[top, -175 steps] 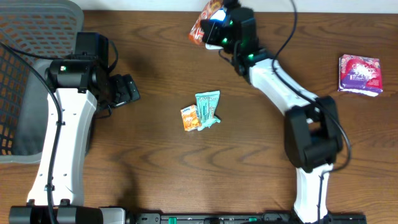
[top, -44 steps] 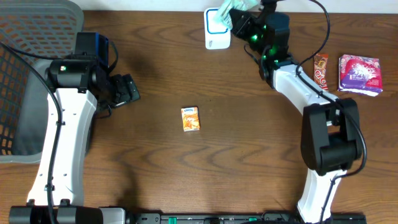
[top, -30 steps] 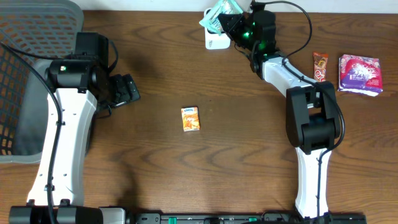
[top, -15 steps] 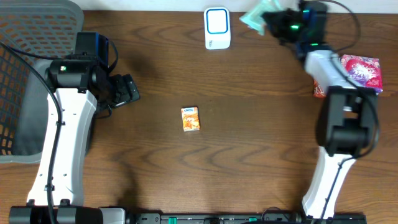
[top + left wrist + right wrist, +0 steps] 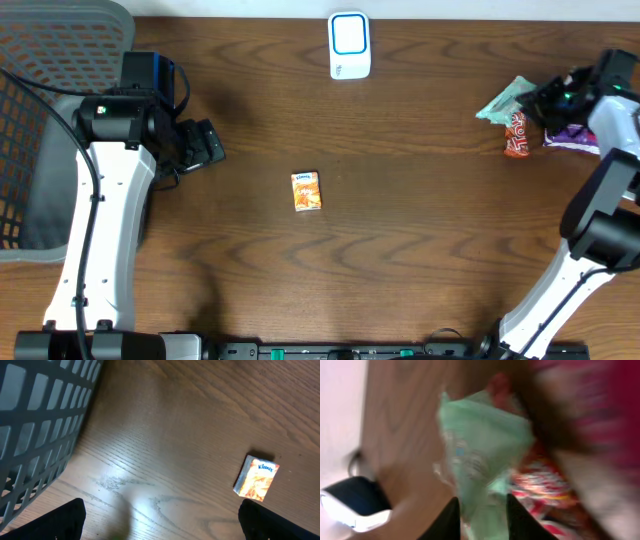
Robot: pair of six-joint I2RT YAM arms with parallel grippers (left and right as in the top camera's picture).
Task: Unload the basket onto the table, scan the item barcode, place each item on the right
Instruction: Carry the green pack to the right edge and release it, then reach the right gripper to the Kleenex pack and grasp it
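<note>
The right end effector (image 5: 538,98), grip unclear, had the teal packet (image 5: 503,100) between its jaws at the bench's right edge; the tissue pack (image 5: 307,190) likely awaited scanning, the left end effector (image 5: 203,144) gaping wide and empty.

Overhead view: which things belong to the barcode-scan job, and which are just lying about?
Job: white rectangular scanner with blue-rimmed face; crumpled mint-green plastic packet at the tip of the right gripper; orange cardboard tissue pack.
Lying about: red-orange snack wrapper; purple-pink plastic packet; grey mesh basket; open left gripper.
</note>
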